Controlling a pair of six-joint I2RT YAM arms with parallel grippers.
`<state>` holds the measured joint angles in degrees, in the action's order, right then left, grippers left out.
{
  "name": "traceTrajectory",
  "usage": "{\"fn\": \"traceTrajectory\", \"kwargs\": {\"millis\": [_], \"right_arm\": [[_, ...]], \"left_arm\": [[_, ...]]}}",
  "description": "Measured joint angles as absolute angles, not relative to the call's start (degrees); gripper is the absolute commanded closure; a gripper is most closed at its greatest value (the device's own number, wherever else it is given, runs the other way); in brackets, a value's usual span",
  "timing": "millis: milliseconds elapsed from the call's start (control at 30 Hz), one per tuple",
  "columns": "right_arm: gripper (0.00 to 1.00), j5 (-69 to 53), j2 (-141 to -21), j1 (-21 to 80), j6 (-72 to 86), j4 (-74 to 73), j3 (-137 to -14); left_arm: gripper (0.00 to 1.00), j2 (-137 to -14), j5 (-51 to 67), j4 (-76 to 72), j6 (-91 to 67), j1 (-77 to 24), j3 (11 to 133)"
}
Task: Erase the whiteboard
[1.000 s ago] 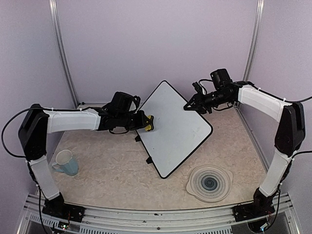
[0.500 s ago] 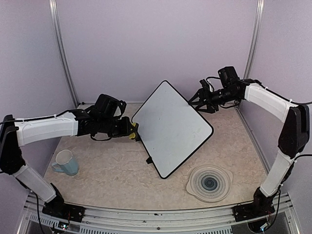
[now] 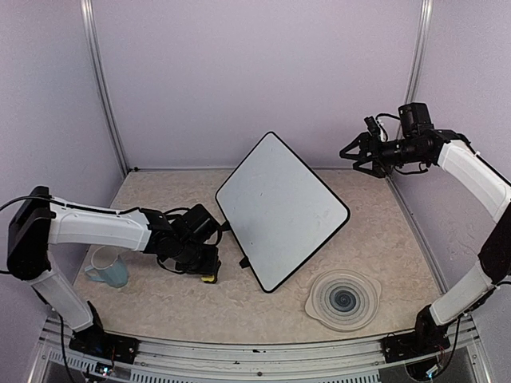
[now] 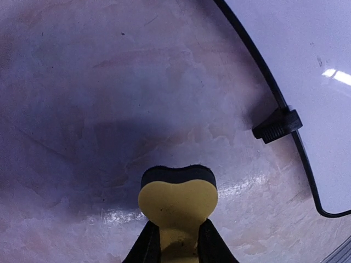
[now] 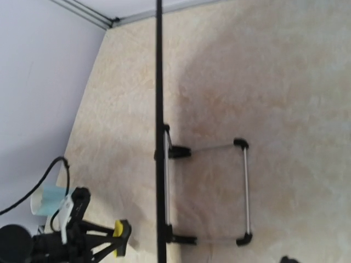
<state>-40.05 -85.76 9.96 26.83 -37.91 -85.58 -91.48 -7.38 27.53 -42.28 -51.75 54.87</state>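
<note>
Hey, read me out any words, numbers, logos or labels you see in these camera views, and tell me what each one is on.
None: no view shows readable text.
whiteboard: blank apart from faint smudges, no letters or numbers.
mug: plain light blue, no print visible.
plate: concentric rings only, no label.
yellow eraser: no brand or marking visible.

The top camera looks from high at 6 o'clock toward 12 o'clock over the whole bench (image 3: 383, 231); the left wrist camera sits close above it, whiteboard (image 4: 307, 55) edge at 2 o'clock; the right wrist camera, farther off, sees that whiteboard edge-on, sharing the eraser (image 4: 178, 200) in the left gripper (image 4: 176, 244) at 7 o'clock.
</note>
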Motion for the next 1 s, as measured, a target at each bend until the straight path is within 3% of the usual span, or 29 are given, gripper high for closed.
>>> {"fn": "traceTrajectory", "kwargs": {"millis": [133, 400, 567, 1000], "right_arm": [[0.19, -40.05, -84.60, 9.96, 26.87, -38.06, -82.24], [0.18, -39.86, -84.42, 9.96, 26.87, -38.37, -81.03], [0.17, -39.88, -84.36, 9.80, 26.87, -38.35, -80.77], [0.16, -40.40, -84.18, 8.23, 26.85, -38.33, -80.44]], "left_arm": [[0.48, -94.50, -7.49, 27.33, -42.87, -52.05, 54.61], [0.30, -95.64, -6.87, 26.57, -43.31, -52.18, 54.59], [0.02, -95.22, -5.10, 26.61, -43.42, -51.72, 54.59], [0.01, -94.13, 1.19, 23.11, -44.42, -43.79, 50.98]]}}
